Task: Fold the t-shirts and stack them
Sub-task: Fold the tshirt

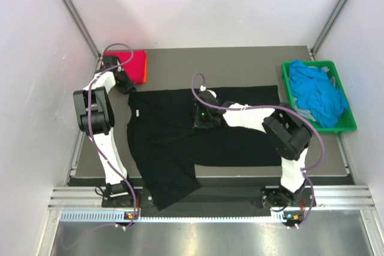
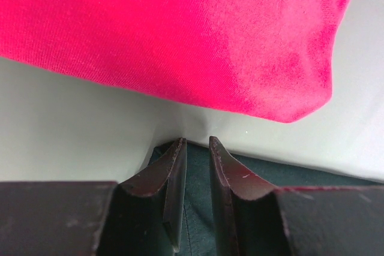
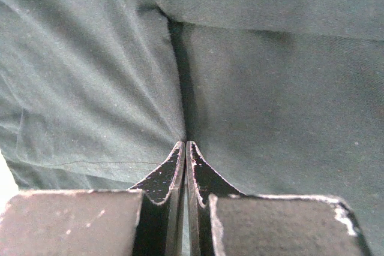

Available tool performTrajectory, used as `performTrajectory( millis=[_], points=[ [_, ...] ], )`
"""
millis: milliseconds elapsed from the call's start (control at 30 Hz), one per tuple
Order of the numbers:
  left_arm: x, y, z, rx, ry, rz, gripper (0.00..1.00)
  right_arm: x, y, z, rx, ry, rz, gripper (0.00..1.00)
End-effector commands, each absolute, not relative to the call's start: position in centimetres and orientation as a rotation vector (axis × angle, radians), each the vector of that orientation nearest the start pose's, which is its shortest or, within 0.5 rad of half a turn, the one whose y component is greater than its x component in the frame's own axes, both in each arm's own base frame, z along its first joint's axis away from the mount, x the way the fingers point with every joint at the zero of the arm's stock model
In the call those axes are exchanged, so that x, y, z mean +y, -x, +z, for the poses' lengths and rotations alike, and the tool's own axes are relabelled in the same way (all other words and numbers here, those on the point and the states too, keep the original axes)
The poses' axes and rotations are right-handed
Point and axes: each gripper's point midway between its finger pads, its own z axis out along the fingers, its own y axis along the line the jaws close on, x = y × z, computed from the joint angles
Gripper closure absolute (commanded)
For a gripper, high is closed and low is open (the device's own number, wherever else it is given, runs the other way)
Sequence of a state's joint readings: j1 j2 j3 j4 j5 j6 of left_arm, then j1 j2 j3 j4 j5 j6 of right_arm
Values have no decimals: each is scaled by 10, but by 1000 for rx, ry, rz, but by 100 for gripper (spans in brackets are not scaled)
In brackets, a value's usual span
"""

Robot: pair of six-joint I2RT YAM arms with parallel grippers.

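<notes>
Lying on tabletop (image 1: 240,64): black t-shirt (image 1: 174,148).
Right gripper (image 3: 186,143): jaws clamped on its crease.
Left gripper (image 2: 197,142): jaws held slightly apart by its corner.

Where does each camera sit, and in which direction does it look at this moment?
Top external: high behind the arms, looking down on the table; both arms show, bases at bottom.
Left wrist: on the left gripper, facing the magenta t-shirt; its two fingers show.
Right wrist: on the right gripper, facing down at the black t-shirt; its closed fingers show.
Shared: top and left wrist views both show the magenta t-shirt.
</notes>
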State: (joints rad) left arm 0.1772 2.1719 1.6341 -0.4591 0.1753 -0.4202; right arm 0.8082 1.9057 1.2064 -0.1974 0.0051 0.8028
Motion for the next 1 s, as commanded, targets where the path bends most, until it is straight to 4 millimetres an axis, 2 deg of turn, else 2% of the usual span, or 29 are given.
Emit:
performTrajectory(
  millis=[0, 100, 167, 267, 300, 367, 400, 467, 567, 600, 633, 667, 700, 733, 767, 800, 833, 867, 900, 933, 967],
  points=[
    [59, -493, -2, 2557, 747, -215, 72, 346, -309, 42, 2588, 2, 581, 100],
    [58, -493, 0, 2565, 752, -223, 72, 343, -309, 42, 2581, 21, 562, 100],
    [51, -495, 7, 2555, 740, -271, 71, 348, -310, 47, 2574, 73, 576, 96],
    [51, -501, 35, 2510, 729, -297, 67, 349, -315, 63, 2536, 162, 567, 85],
    [52, -504, 55, 2479, 716, -291, 66, 350, -318, 75, 2501, 183, 575, 81],
    [54, -503, 77, 2460, 726, -273, 65, 350, -324, 93, 2439, 255, 545, 77],
    [55, -505, 90, 2441, 721, -273, 65, 357, -326, 106, 2405, 280, 549, 74],
    [55, -499, 107, 2421, 742, -267, 65, 364, -327, 116, 2366, 351, 527, 72],
    [45, -481, 115, 2419, 780, -314, 65, 392, -322, 135, 2265, 451, 522, 68],
    [41, -483, 118, 2390, 763, -359, 65, 399, -321, 136, 2239, 462, 509, 66],
    [37, -480, 117, 2380, 753, -380, 65, 413, -311, 139, 2204, 492, 510, 62],
    [31, -472, 112, 2381, 750, -412, 65, 417, -314, 142, 2169, 469, 471, 59],
    [24, -471, 111, 2377, 724, -464, 65, 428, -315, 142, 2132, 460, 475, 50],
    [20, -472, 110, 2369, 710, -489, 65, 442, -309, 147, 2108, 466, 487, 47],
    [17, -468, 100, 2393, 716, -508, 65, 447, -310, 149, 2100, 432, 470, 44],
    [16, -468, 95, 2405, 722, -516, 65, 452, -308, 136, 2121, 432, 434, 41],
    [15, -465, 90, 2425, 736, -528, 66, 470, -301, 150, 2093, 424, 458, 41],
    [15, -467, 80, 2447, 761, -537, 66, 475, -302, 152, 2080, 382, 435, 40],
    [14, -467, 74, 2460, 783, -543, 66, 481, -300, 141, 2086, 375, 410, 40],
    [16, -467, 69, 2470, 806, -546, 67, 494, -291, 149, 2074, 373, 423, 40],
    [16, -466, 61, 2489, 844, -553, 67, 498, -291, 148, 2074, 334, 413, 40]
  ],
)
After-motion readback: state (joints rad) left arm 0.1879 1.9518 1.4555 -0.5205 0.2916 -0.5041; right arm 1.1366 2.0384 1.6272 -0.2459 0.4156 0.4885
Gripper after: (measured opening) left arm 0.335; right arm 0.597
